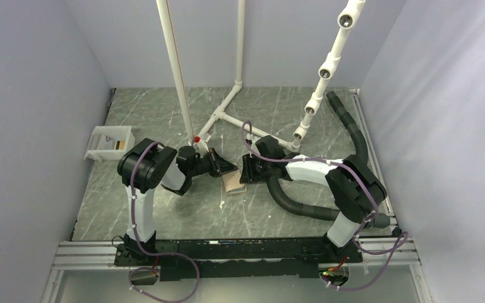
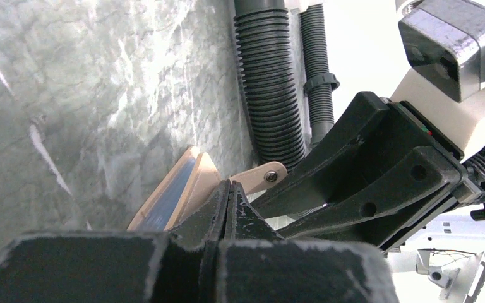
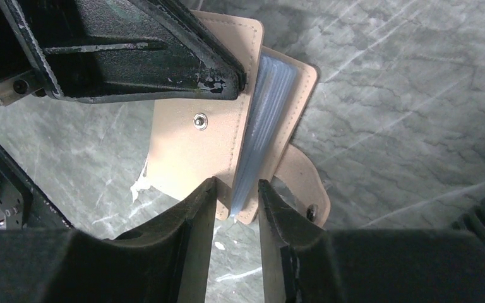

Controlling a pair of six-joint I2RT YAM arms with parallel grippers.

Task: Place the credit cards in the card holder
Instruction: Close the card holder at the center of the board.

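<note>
The card holder [image 3: 192, 151] is the primary container. In the overhead view it lies on the marble-patterned table [image 1: 164, 208] at centre frame, between the two tool heads. In the right wrist view it is open. Its tan cover flap carries a snap stud [image 3: 199, 120], and the bluish-grey pocket [image 3: 266, 113] is fanned out to the right of the flap. The closing tab [image 3: 300, 180] projects at the lower right. I cannot make out a credit card in the pocket from any view. The secondary container is a white tray [image 1: 98, 136] at the left edge of the table, well apart from the holder. It holds dark and yellowish items too small to identify. The left gripper [image 2: 228, 196] has its jaws pressed together, with nothing visible between them. Its tip touches the top edge of the cover flap, where flap and pocket meet. The right gripper [image 3: 237, 202] has its jaws partly apart, straddling the bottom edge of the pocket. I cannot tell whether they are pinching it. The two tool heads face each other just beside the holder and crowd the space above it. A black corrugated hose [image 1: 293, 205] curves across the table at lower right, near the right arm. A white pipe frame [image 1: 178, 76] rises from the table at upper centre.
</note>
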